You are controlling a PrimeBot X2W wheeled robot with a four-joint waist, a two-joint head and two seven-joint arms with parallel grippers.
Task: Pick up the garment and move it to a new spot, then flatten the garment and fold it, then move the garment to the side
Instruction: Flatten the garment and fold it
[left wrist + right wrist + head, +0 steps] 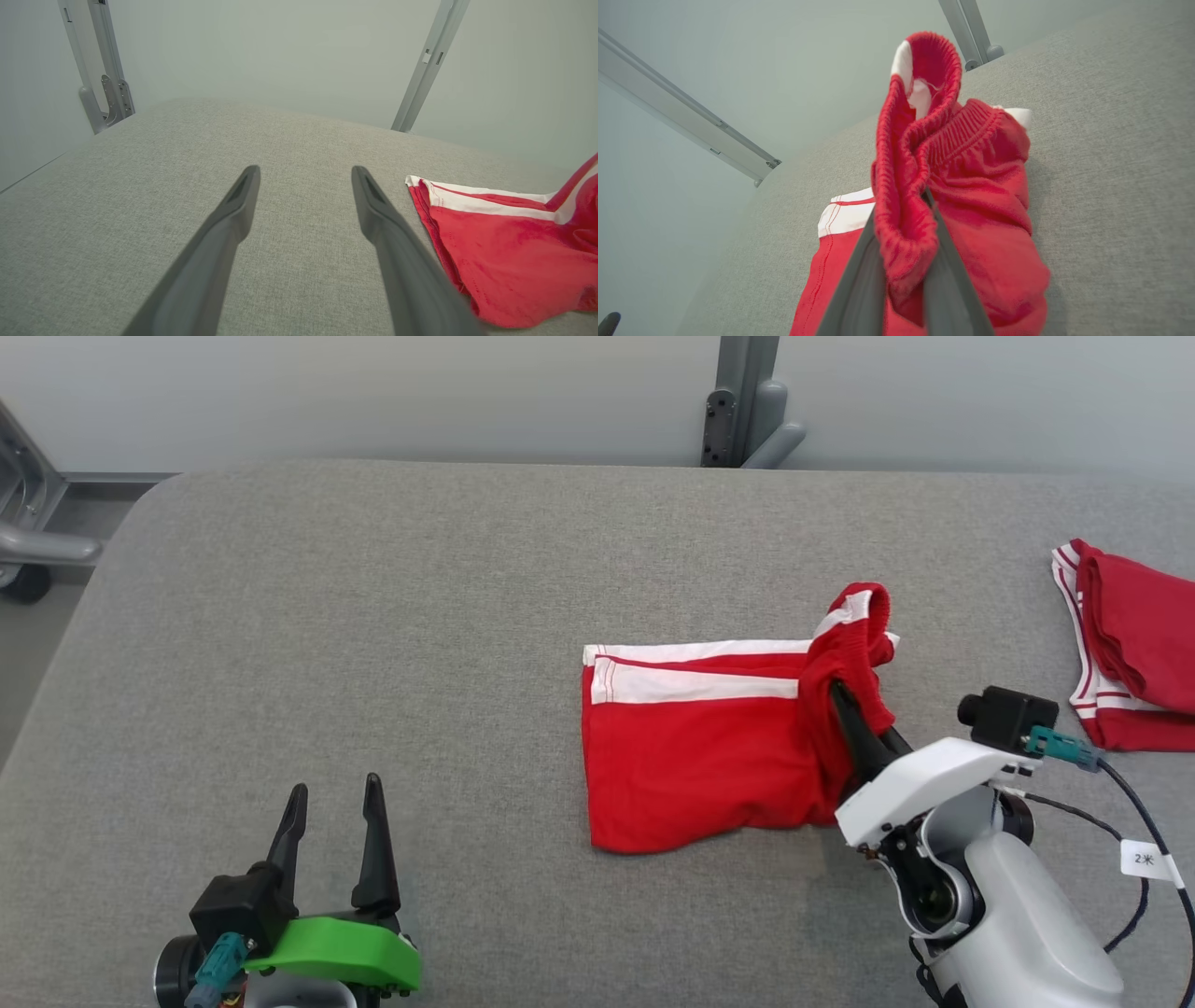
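Now, R pincer [840,696] clenched on red garment [691,756] waistband, L pincer [336,786] wide open, well apart

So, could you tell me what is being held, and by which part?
Right gripper pinches the red shorts by the elastic waistband; left gripper holds nothing.

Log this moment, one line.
right end effector: shut on red shorts, waistband raised | left end effector: open, touching nothing | second red garment: far right

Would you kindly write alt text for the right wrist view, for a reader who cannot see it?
The right end effector is shut on the bunched waistband of red shorts, held up off a grey table; the rest lies flat.
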